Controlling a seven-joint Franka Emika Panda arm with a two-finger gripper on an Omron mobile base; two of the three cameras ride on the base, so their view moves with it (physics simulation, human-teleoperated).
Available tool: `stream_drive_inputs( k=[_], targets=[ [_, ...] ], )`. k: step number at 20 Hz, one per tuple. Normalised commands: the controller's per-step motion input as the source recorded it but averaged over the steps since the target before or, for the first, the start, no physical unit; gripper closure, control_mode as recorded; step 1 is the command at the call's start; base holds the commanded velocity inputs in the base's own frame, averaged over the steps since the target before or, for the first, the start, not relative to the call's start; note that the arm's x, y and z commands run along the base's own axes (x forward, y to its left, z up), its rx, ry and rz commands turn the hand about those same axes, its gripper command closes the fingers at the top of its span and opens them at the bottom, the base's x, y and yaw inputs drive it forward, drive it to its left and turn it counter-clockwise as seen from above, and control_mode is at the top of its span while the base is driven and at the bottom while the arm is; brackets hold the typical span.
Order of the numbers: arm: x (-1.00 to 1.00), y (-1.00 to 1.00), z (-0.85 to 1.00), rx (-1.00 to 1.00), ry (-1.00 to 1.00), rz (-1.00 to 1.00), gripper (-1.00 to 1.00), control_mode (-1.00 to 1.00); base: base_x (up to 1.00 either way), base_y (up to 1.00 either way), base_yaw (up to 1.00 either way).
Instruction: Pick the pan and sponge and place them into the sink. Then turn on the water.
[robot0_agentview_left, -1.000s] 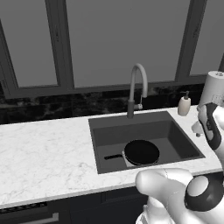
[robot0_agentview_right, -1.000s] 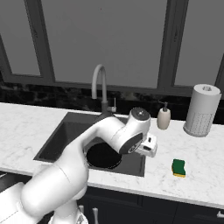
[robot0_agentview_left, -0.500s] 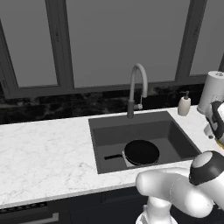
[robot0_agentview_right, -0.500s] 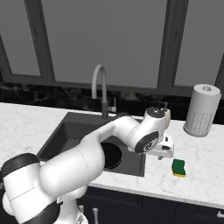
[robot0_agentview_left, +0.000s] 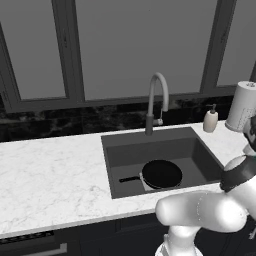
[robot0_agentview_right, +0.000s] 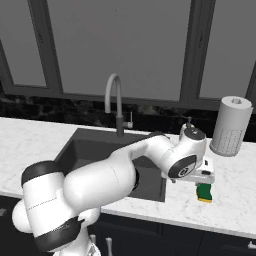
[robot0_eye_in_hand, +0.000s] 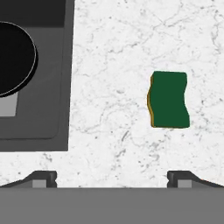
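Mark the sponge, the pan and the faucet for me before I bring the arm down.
sponge (robot0_eye_in_hand: 169, 99), hand view, middle of its green top layer.
pan (robot0_agentview_left: 161, 174), left base view, centre of its black inside, lying in the sink.
faucet (robot0_agentview_right: 119, 117), right base view, on the upright neck below the arch.

Dark-framed windows (robot0_agentview_left: 125, 50), white marble counter (robot0_agentview_left: 50, 175), seemingly dark backsplash (robot0_agentview_left: 75, 122)
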Motion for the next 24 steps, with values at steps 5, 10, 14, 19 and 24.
stream_drive_inputs(
  k=[5,10,14,19,24],
  targets=[
    [0.08,-0.43,-0.11,0.0,0.02,0.0,-1.0,-1.0,0.0,0.0,0.0],
    [0.07,-0.39,-0.27,0.0,0.0,0.01,-1.0,-1.0,0.0,0.0,0.0],
    [0.25,-0.28,-0.27,0.0,0.0,0.05,-1.0,-1.0,0.0,0.0,0.0],
    [0.36,-0.21,-0.15,0.0,0.0,0.05,-1.0,-1.0,0.0,0.0,0.0],
    [0.3,-0.18,-0.17,0.0,0.0,0.05,-1.0,-1.0,0.0,0.0,0.0]
  ],
)
